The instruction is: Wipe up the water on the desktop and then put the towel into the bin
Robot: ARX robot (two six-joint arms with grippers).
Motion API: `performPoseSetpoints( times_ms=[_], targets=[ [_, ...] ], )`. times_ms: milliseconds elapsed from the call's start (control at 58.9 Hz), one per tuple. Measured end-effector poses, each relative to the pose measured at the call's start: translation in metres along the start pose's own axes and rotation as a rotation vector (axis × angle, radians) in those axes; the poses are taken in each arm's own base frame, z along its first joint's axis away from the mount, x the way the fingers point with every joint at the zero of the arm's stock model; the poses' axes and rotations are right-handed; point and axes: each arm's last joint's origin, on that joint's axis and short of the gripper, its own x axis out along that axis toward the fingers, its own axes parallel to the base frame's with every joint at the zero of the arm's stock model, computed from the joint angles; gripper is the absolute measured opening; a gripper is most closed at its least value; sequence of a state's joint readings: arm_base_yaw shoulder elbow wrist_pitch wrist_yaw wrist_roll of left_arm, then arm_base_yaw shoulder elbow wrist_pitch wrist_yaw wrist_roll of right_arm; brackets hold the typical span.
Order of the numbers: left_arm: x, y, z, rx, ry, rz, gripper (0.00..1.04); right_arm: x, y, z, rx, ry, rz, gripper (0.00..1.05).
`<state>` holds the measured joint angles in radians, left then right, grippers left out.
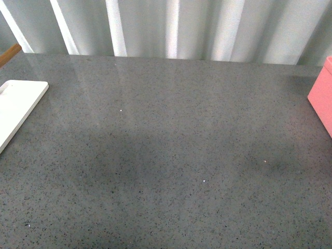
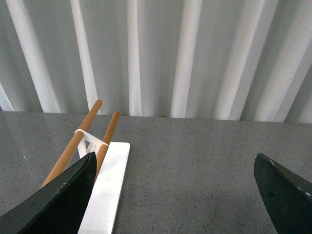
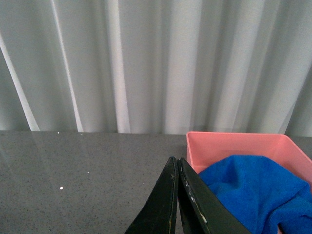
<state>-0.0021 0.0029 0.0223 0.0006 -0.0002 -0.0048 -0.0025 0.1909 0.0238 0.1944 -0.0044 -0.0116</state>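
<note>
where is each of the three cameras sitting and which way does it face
Front view: on the robot's body, looking down over the desktop toward the curtain; white tray at left, bin at right; no arm shows.
Left wrist view: on the left arm, facing the curtain; left gripper open, beside the tray and two wooden rods.
Right wrist view: on the right arm, facing the curtain; right gripper shut, empty, beside the bin holding the towel.
Shared: front and left wrist views both show the tray; front and right both show the bin.
</note>
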Motion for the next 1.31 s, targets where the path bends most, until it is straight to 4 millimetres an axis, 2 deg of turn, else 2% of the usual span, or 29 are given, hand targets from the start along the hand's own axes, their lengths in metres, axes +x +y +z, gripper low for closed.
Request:
performPoseSetpoints(
  times_ms=[221, 476, 731, 986, 1037, 1308],
  targets=[
    [0.0, 0.0, 0.0, 0.0, 0.0, 0.0, 0.98, -0.012, 0.0, -0.003, 0.001, 0.015, -0.003, 0.03],
    [0.0, 0.0, 0.0, 0.0, -0.001, 0.0, 0.98, -0.013, 0.0, -0.003, 0.001, 0.007, -0.003, 0.04],
    [0.0, 0.0, 0.0, 0.0, -0.001, 0.0, 0.98, -0.013, 0.0, -0.003, 0.002, 0.007, -0.003, 0.47],
    [0.0, 0.0, 0.0, 0.0, -0.001, 0.0, 0.98, -0.013, 0.0, -0.003, 0.003, 0.007, -0.003, 1.0],
    [0.0, 0.0, 0.0, 0.0, -0.001, 0.0, 0.98, -0.013, 0.0, -0.003, 0.002, 0.007, -0.003, 0.97],
    [0.0, 0.0, 0.0, 0.0, -0.001, 0.0, 0.98, -0.013, 0.0, -0.003, 0.002, 0.007, -0.003, 0.98]
  ],
)
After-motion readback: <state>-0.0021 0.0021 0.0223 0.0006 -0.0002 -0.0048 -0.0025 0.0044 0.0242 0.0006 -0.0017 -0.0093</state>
